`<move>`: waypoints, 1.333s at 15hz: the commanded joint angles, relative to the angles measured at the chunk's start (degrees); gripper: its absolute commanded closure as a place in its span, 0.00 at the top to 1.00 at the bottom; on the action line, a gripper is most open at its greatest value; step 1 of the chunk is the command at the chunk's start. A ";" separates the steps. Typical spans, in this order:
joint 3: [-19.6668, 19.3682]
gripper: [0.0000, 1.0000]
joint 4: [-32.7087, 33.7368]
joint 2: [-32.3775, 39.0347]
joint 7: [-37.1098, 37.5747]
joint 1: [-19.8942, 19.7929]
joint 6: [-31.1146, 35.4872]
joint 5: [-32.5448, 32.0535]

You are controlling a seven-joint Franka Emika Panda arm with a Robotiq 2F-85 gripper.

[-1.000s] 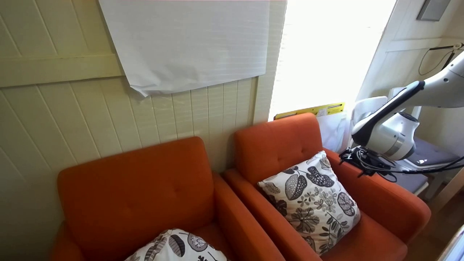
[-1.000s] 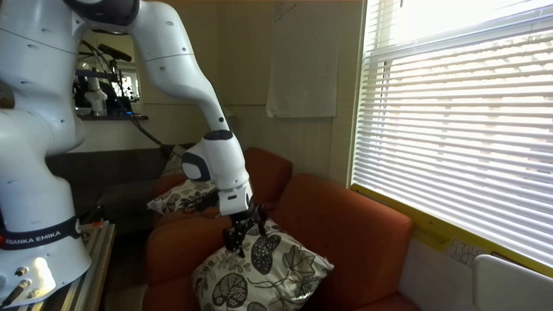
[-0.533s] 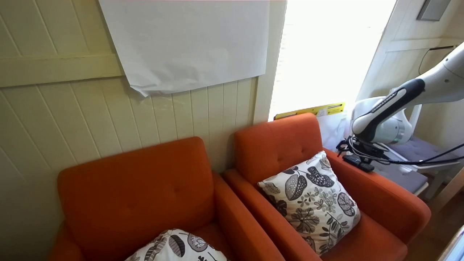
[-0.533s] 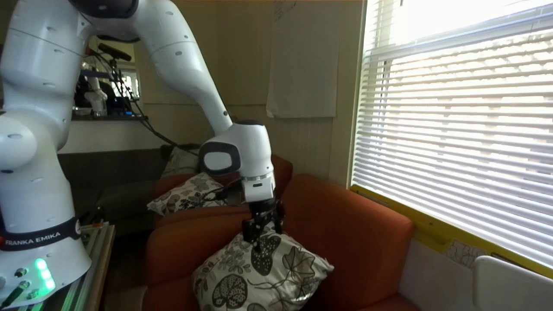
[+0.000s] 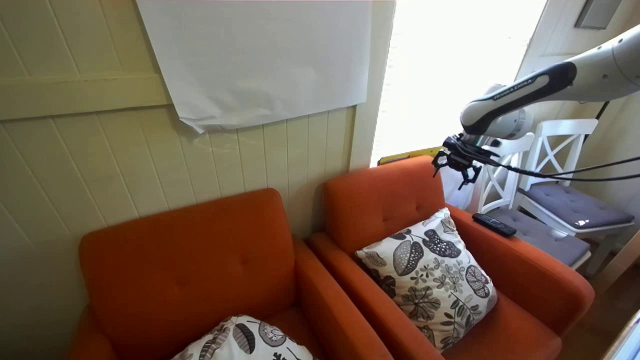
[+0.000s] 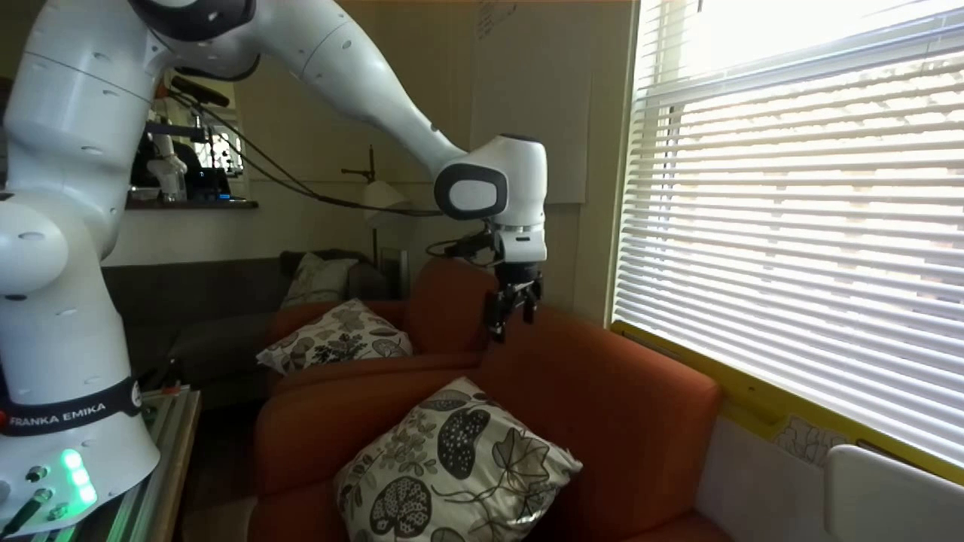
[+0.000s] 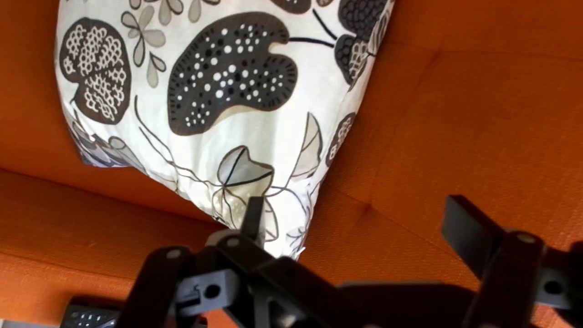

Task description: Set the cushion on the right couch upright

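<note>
The cushion [image 5: 435,280], white with dark leaf print, rests at a slant in the right couch [image 5: 385,197], an orange-red armchair. In both exterior views it shows nearly whole, tilted back with one corner pointing up. Raised above the cushion [image 6: 459,467], close to the couch's back [image 6: 602,399], is my gripper [image 6: 514,324]; it also shows as the gripper [image 5: 448,180] from across the room. The wrist view has the jaws wide apart with no object between them. One finger [image 7: 253,216] overlaps the corner of the cushion [image 7: 232,159] in that picture; the gripper [image 7: 355,202] holds nothing.
A black remote [image 5: 494,225] lies on the couch's arm. Beside it stands a matching armchair [image 5: 190,255] with a similar pillow [image 5: 245,342]. White chairs [image 5: 560,132] stand past the far arm. Window blinds [image 6: 798,226] and a yellow level [image 6: 753,388] are behind the couch.
My gripper has risen from beside the couch's arm and moved towards its back and the wall. The remote on the arm has come into clear view. The cushion has stayed put.
</note>
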 commanded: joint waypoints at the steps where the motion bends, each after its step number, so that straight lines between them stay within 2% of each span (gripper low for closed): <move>1: 1.94 1.00 14.49 9.12 6.56 -2.98 -9.18 -2.18; 6: 1.75 1.00 25.44 17.39 12.50 -4.27 -15.33 -5.29; 20: 3.75 1.00 22.56 28.16 2.11 -9.11 -6.20 -3.79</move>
